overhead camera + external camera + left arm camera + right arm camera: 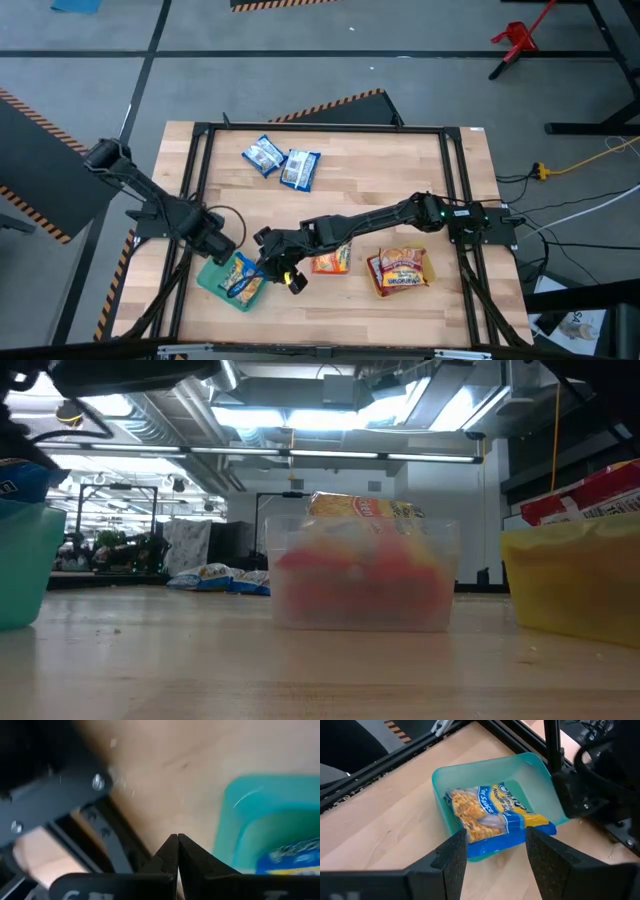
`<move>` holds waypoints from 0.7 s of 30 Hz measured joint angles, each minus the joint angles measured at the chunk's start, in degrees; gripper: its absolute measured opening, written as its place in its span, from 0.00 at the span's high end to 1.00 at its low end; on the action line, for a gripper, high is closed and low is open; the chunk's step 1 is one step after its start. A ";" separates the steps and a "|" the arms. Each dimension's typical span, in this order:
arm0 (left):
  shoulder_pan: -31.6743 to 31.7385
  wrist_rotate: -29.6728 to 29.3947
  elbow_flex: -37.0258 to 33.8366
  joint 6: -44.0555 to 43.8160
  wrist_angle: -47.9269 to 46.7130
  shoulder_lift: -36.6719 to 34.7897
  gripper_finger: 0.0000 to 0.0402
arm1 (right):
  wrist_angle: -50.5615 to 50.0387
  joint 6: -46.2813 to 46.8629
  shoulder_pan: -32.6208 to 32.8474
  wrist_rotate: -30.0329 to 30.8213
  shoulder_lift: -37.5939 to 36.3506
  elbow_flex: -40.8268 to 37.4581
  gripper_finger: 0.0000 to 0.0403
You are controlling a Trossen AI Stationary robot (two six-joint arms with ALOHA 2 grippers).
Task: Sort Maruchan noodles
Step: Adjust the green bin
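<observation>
The right pincer (492, 850) hangs half open and empty just over a blue packet (492, 815) lying in the teal tray (470, 772). The left pincer (177, 852), shut and empty, sits beside that tray. Two more blue packets (282, 163) lie at the desk's (400, 160) far side.

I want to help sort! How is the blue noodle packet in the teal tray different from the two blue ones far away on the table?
The blue packet in the tray sits inside the teal tray, below the right hand's open fingers. The two blue packets lie loose on the bare table, with no tray or hand near. The tray packet is alone; the others touch. The far two are blue-and-white, the tray one blue-and-yellow.
</observation>
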 joint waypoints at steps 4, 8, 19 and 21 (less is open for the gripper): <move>-3.40 1.59 -0.01 -3.72 5.23 0.82 1.00 | 0.39 0.00 0.02 -0.45 0.01 -0.02 0.54; -5.78 -0.56 -0.03 -8.78 11.73 0.79 1.00 | 1.39 0.00 0.00 -0.47 0.02 -0.02 0.54; -6.94 -13.07 -1.16 -13.38 16.78 1.55 1.00 | 2.03 1.28 0.00 -3.36 0.02 -0.07 0.54; -6.15 -15.63 -1.87 -13.31 17.98 1.56 1.00 | 2.13 2.76 0.00 -4.90 0.02 -0.07 0.54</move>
